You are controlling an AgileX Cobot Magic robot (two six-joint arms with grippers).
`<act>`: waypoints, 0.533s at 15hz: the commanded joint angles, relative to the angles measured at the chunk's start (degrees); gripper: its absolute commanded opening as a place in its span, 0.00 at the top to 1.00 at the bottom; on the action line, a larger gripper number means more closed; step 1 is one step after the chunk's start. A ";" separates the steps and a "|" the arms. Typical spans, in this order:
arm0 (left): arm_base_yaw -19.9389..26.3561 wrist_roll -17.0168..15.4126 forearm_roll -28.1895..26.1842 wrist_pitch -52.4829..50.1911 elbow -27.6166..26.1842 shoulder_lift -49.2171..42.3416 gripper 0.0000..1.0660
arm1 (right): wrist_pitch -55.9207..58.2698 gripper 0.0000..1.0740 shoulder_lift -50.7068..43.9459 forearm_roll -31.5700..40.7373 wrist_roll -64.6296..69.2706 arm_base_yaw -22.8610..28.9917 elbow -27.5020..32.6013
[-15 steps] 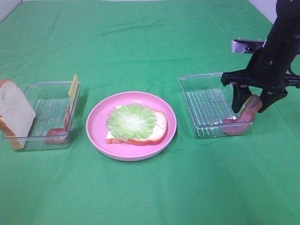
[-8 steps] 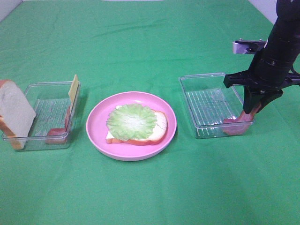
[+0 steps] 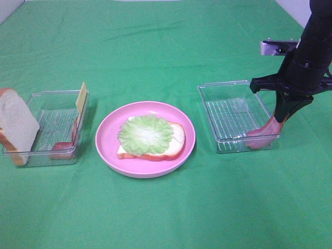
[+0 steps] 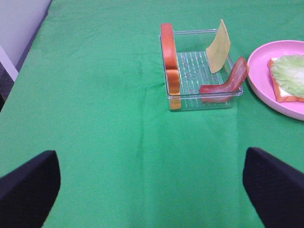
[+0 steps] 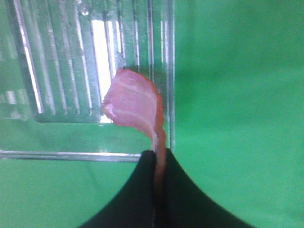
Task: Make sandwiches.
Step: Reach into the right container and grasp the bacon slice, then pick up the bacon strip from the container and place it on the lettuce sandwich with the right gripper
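Sandwich assembly, part-built, lies at the centre of the round pink plate (image 3: 106,150). It consists of one white bread slice (image 3: 178,138) with an orange-brown crust, lying flat, and a pale green lettuce leaf (image 3: 145,134) with a frilled, round outline resting on top. The leaf covers most of the slice; one end of the bread shows beyond it.

Right gripper (image 5: 159,159) is closed on a pinkish-red bacon strip (image 5: 132,100). The black jaws pinch the strip's upper end edge-on, with no gap visible beside it. The strip is thin and limp, and curves downward. Its lower end rests in the near right corner of the right tray (image 3: 228,85), a clear, rigid, rectangular plastic container with a ribbed floor.

Left tray (image 4: 204,102), of the same clear ribbed plastic, stands on the other side of the plate, apart from it. A second bread slice (image 4: 169,59) stands on edge against the tray wall farthest from the plate. A thin yellow cheese slice (image 4: 218,45) leans upright against the wall nearest the plate. A second bacon strip (image 4: 227,84) lies bent in the near corner on that same side, one end on the floor and the other raised against the wall.

Left gripper (image 4: 151,156) hangs above bare cloth, well short of the left tray, its matte black jaws spread wide and holding nothing.

Green cloth (image 3: 155,52), slightly creased, covers the whole table.
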 commanded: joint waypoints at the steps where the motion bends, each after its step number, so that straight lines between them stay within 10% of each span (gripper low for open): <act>1: 0.17 0.06 -0.52 -0.80 0.11 -0.74 0.08 | 1.55 1.00 -5.73 4.18 0.40 -0.11 0.29; 8: 0.17 0.06 -0.52 -0.80 0.11 -0.74 0.08 | 0.86 1.00 -14.90 22.12 -4.53 5.21 0.17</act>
